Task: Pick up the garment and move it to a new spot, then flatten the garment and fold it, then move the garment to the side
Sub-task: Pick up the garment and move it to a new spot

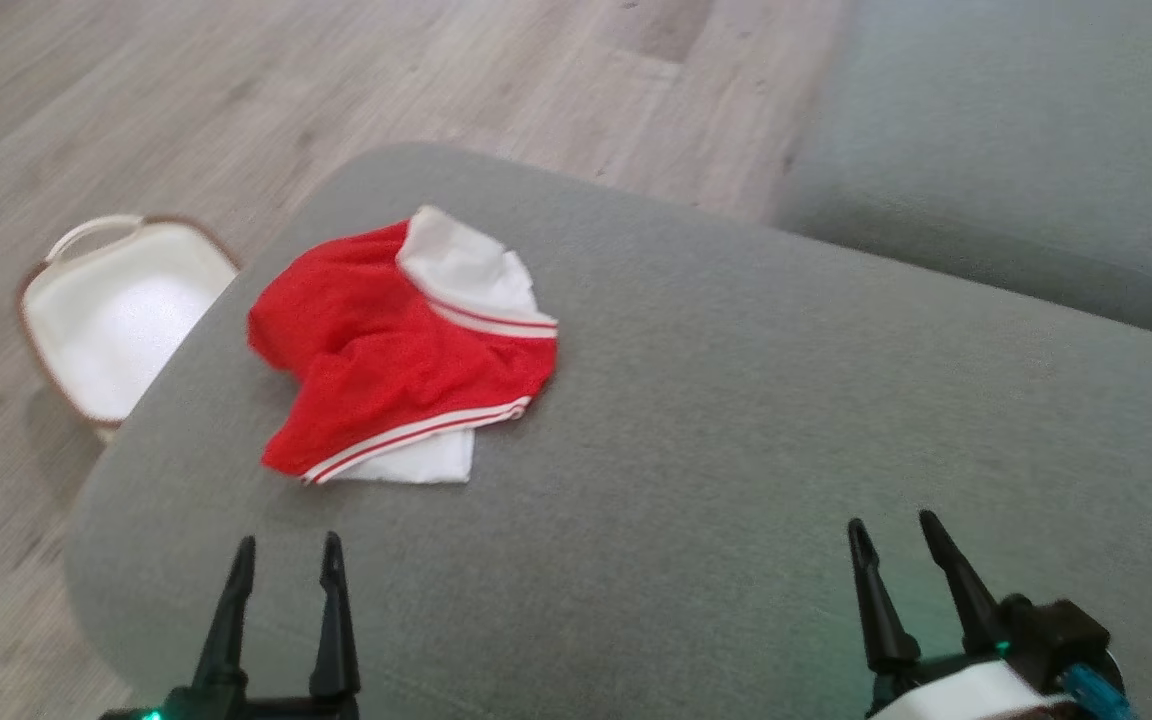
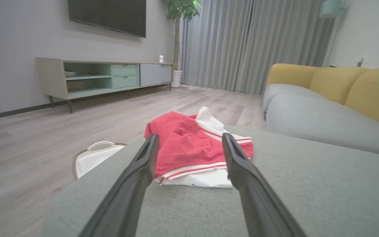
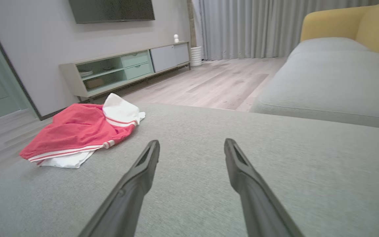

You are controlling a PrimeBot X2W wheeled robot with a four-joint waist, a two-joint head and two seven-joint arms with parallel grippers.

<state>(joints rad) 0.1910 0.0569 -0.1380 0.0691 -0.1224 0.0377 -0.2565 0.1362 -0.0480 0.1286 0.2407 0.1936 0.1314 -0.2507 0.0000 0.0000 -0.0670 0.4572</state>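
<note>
Two claws and one garment on a grey ottoman. The left claw [image 1: 289, 540] stands fully open, its two dark fingers spread apart, empty and touching nothing. The right claw [image 1: 890, 520] is likewise spread wide and holds nothing. Both hang low over the near part of the ottoman [image 1: 736, 420] with fingers pointing away from the robot, the left at the lower left of the head view and the right at the lower right, well apart from each other. The right claw's fingers lean slightly leftward, and a pale cuff and a blue fitting show at its base. The garment [image 1: 386, 340], one red piece with white panels and red-and-white striped bands, lies crumpled on the ottoman's far left part, near its rounded edge, ahead of the left claw and apart from it. In the left wrist view it lies straight ahead, seen between the two fingers. In the right wrist view it lies off to the left, well clear of the fingers. One white basket [image 1: 126, 320] with a brown rim and a handle stands on the pale wood floor [image 1: 236, 100], just beside the ottoman's left edge. One grey sofa [image 1: 1016, 150] with yellow back cushions stands beyond the ottoman on the right. Further off, seen from the wrists: one wall television [image 2: 110, 14], one low cabinet [image 2: 104, 77], one potted plant [image 2: 178, 10] and grey curtains [image 2: 242, 42].
</note>
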